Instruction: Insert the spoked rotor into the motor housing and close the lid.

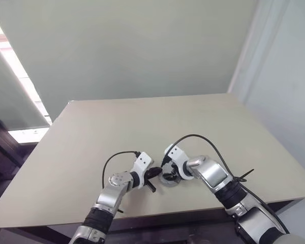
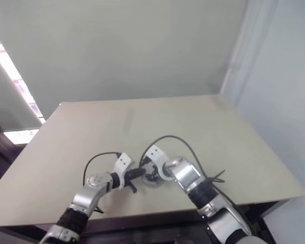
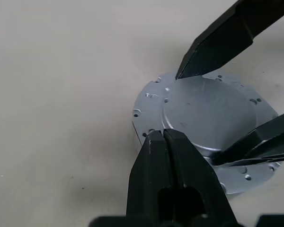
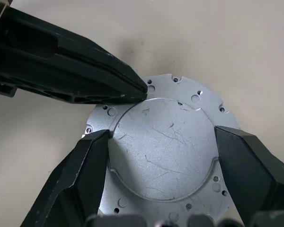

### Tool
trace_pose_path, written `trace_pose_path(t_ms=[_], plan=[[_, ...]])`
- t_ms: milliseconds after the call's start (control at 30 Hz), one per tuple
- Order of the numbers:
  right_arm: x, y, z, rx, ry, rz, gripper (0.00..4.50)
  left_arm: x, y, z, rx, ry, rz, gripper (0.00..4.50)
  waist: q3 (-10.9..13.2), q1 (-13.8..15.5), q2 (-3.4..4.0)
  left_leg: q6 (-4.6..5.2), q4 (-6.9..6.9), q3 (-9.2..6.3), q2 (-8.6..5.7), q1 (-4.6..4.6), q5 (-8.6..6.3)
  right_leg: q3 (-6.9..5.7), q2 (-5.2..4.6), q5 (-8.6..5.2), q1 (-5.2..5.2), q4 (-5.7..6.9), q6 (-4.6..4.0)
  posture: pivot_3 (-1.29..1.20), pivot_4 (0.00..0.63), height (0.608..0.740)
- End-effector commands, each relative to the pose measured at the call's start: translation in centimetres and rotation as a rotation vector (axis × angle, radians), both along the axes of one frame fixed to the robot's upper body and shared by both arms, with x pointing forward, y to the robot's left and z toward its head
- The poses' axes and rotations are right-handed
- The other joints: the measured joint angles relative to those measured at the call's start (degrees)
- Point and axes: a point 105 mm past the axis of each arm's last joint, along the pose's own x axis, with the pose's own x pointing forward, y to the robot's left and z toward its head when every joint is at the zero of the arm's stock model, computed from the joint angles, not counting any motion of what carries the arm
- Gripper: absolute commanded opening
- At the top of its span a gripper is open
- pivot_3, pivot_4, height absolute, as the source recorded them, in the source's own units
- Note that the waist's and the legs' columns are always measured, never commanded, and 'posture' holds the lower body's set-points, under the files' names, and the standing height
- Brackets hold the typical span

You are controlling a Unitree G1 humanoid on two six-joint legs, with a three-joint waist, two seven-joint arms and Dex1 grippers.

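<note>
While the right gripper [image 4: 162,137] straddled the motor housing [image 4: 156,161], fingers wide and seemingly clamped on its raised centre to steady it, the left gripper [image 3: 163,139], pinched shut, touched the flange just beside. Table [image 1: 142,117] lay beyond. Counted: one motor housing, two grippers.

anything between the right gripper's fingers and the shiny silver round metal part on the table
Nothing visible does. The right gripper's fingers sit against both sides of the raised centre of the shiny silver round metal part. The shut left gripper's tip rests on the part's holed flange, outside that grip.
</note>
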Motion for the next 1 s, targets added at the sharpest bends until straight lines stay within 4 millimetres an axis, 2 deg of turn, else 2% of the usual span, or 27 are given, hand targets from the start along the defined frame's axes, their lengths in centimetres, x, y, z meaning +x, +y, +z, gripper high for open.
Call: trace_pose_path(t_ms=[33, 100, 300, 433, 633, 833, 1000], plan=[[-1.2, -1.4, -2.1, -0.044, 0.094, 0.002, 4.02, -1.2, -0.5, -1.7, 0.029, 0.074, -0.036, 0.00, 0.0, 0.0, 0.00, 0.00, 0.00, 0.00, 0.00, 0.01, 0.00, 0.00, 0.00, 0.00, 0.01, 0.00, 0.00, 0.00, 0.000, 0.740], [-1.3, -1.2, -1.9, -0.025, 0.097, 0.005, 4.48, -1.3, -0.7, -1.8, 0.031, 0.075, -0.046, 0.00, 0.0, 0.0, -0.01, 0.00, 0.01, 0.01, 0.00, 0.04, 0.00, 0.00, 0.00, -0.01, 0.01, -0.01, -0.01, 0.00, 0.000, 0.740], [-1.1, -1.1, -1.2, 0.025, 0.101, -0.011, 4.48, -1.3, -1.0, -1.8, 0.037, 0.073, -0.060, 0.00, 0.0, 0.0, 0.01, 0.00, 0.00, -0.03, 0.00, 0.05, 0.00, -0.03, 0.00, -0.01, 0.01, -0.01, -0.01, 0.00, 0.000, 0.740], [-0.4, -1.3, 0.2, 0.135, 0.135, -0.096, 4.48, -1.3, -1.1, -1.9, 0.040, 0.071, -0.069, 0.00, 0.0, 0.3, 0.01, 0.00, 0.01, -0.03, -0.01, 0.04, 0.00, -0.03, -0.01, -0.01, 0.01, -0.01, 0.00, 0.00, 0.000, 0.740], [1.3, -3.7, 1.8, 0.310, 0.213, -0.293, 4.48, -1.3, -1.4, -1.9, 0.039, 0.067, -0.079, 0.00, 0.0, 1.0, 0.01, 0.00, 0.02, -0.02, -0.01, -0.05, 0.00, -0.02, 0.00, -0.01, -0.02, 0.01, -0.01, 0.00, 0.000, 0.740], [2.3, -6.1, 1.7, 0.484, 0.325, -0.500, 4.48, -1.3, -1.4, -1.9, 0.042, 0.063, -0.086, 0.00, 0.0, 1.0, 0.07, 0.01, 0.02, 0.01, -0.02, -0.22, 0.01, 0.00, 0.01, -0.01, -0.16, 0.00, 0.00, 0.00, 0.000, 0.740], [3.0, -6.9, 1.3, 0.668, 0.439, -0.648, 4.48, -1.3, -1.3, -1.8, 0.044, 0.060, -0.090, 0.00, 0.0, 1.0, 0.08, 0.01, 0.03, 0.04, -0.03, -0.24, 0.01, 0.03, 0.01, 0.00, -0.15, 0.01, 0.00, 0.00, 0.000, 0.740]])
